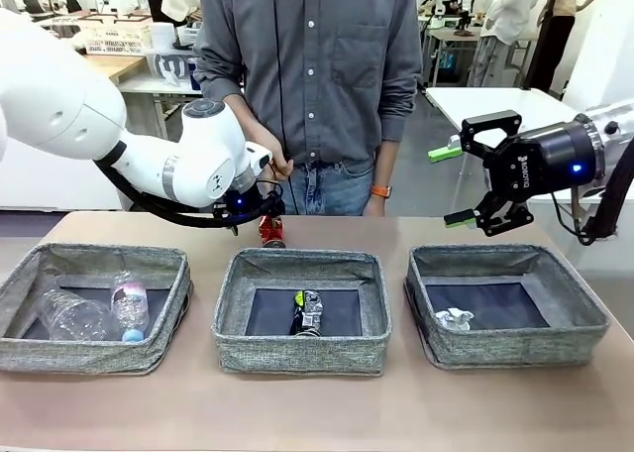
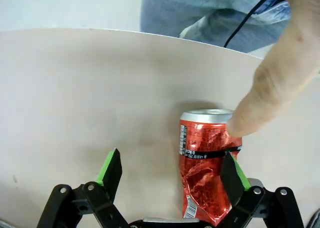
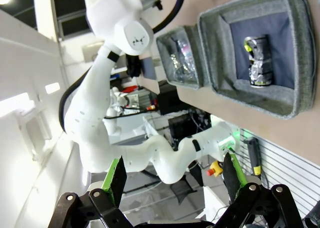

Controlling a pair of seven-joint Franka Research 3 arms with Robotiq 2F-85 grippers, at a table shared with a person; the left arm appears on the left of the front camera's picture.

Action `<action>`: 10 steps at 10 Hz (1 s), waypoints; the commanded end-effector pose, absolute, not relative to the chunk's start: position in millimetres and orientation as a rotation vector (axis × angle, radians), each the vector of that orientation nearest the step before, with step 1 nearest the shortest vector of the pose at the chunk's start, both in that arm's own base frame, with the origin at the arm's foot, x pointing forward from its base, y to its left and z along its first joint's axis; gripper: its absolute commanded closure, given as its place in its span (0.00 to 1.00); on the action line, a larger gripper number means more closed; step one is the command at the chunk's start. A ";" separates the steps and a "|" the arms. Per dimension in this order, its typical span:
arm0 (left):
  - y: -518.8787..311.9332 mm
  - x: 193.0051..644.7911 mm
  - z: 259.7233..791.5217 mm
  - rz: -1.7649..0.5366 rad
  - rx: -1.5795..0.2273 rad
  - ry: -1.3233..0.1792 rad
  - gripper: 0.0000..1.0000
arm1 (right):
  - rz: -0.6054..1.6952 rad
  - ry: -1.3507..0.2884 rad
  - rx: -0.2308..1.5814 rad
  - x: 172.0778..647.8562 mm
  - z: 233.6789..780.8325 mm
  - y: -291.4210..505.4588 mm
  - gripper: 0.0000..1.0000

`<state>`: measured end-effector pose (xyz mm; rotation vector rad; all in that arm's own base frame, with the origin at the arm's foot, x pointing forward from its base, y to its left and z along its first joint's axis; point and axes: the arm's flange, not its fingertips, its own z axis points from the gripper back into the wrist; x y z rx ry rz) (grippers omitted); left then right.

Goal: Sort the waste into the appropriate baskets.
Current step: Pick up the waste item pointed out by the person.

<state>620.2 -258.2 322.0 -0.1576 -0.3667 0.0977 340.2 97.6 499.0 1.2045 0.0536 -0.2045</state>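
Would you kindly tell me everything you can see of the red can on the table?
The red can is shiny metal with a silver top and white print, crushed and crumpled in its lower half. It lies on its side on the table behind the middle basket. A person's finger rests on its upper rim. It sits between the open fingers of the left gripper, close beside one green pad; contact cannot be told.

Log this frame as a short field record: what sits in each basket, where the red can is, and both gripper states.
left basket: clear bottles
middle basket: dark can
right basket: white paper wad
red can: dented, lying on its side on table behind middle basket, a person's fingertip on its top
left gripper: open, straddling red can
right gripper: open, empty, raised above right basket
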 end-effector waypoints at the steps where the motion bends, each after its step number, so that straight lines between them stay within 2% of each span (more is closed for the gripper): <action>1: -264.1 620.6 320.5 0.123 -0.133 -0.368 0.00 | -0.180 0.041 1.209 342.1 499.9 97.3 0.00; 10: -288.7 618.9 321.7 0.054 -0.223 -0.337 0.00 | -0.180 0.041 1.209 342.1 499.9 97.3 0.00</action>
